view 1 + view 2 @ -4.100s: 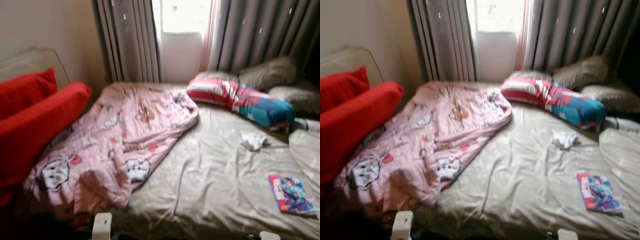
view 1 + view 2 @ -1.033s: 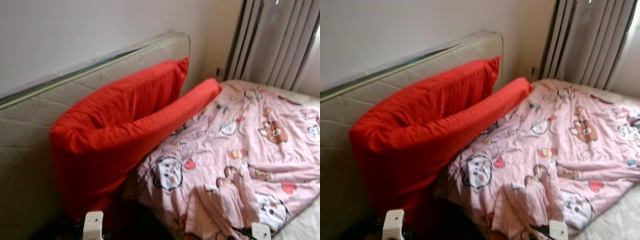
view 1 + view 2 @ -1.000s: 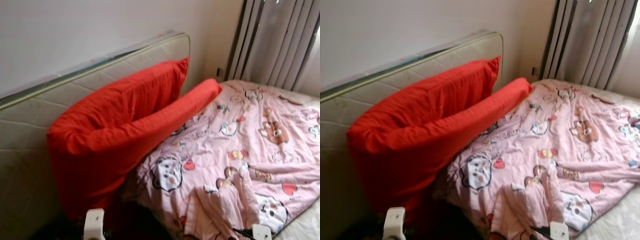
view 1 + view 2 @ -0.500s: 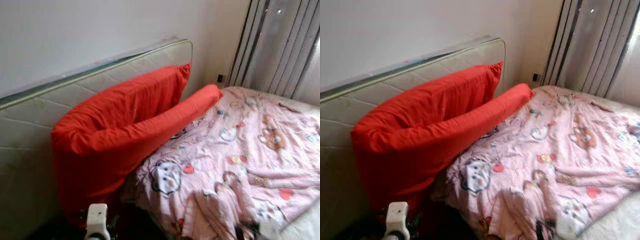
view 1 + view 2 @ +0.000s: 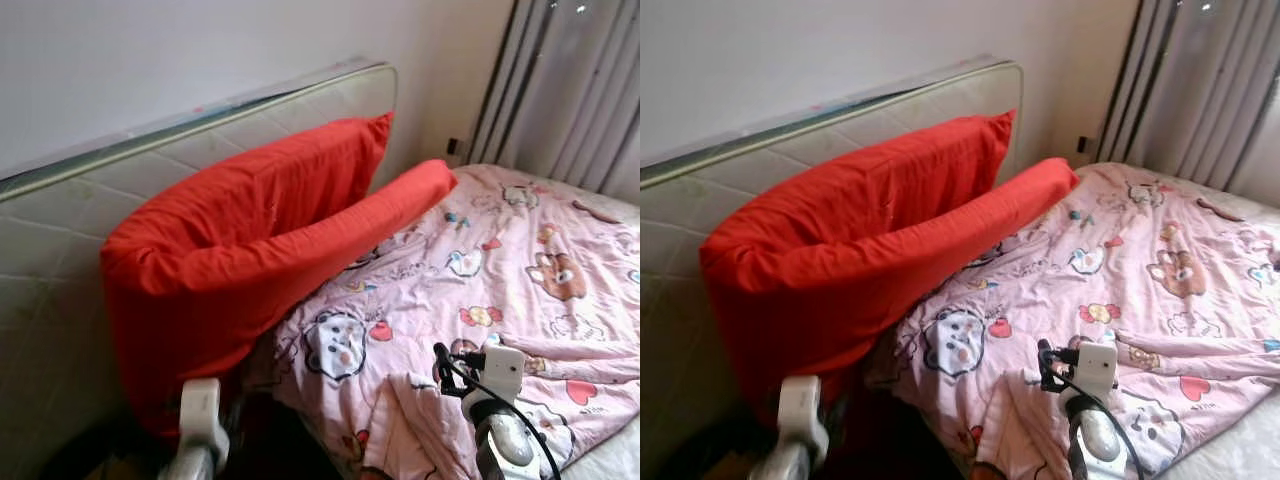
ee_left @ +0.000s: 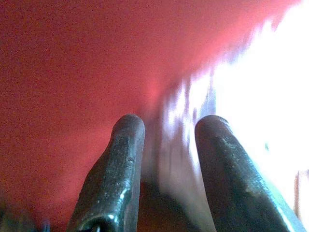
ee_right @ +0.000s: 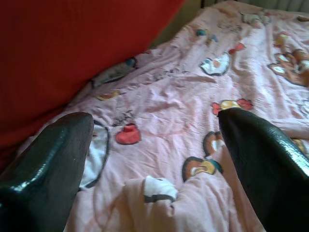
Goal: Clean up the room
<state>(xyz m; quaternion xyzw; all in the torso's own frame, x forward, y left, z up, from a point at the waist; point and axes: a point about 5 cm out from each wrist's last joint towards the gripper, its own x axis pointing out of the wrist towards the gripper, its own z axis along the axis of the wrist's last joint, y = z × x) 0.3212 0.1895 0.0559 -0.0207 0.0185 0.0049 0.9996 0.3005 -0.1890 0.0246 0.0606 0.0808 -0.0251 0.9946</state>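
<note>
scene: red pillow (image 5: 250, 240) leaned on an upright mattress (image 5: 60, 270), its end over the pink cartoon quilt (image 5: 500, 290) on the bed | right pincer (image 7: 154, 159) spread open above the rumpled quilt, likely to grab it | left pincer (image 6: 164, 145) gaped slightly, empty, close to red fabric

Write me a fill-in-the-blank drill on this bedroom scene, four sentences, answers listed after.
1. The big pillow leaning on the upright quilted mattress is ____ in colour.
2. The cartoon-printed blanket spread on the bed is ____ in colour.
3. The right hand, fingers apart, hovers over the ____.
4. The grey pleated ____ hang beyond the bed.

Missing words: red; pink; blanket; curtains
</note>
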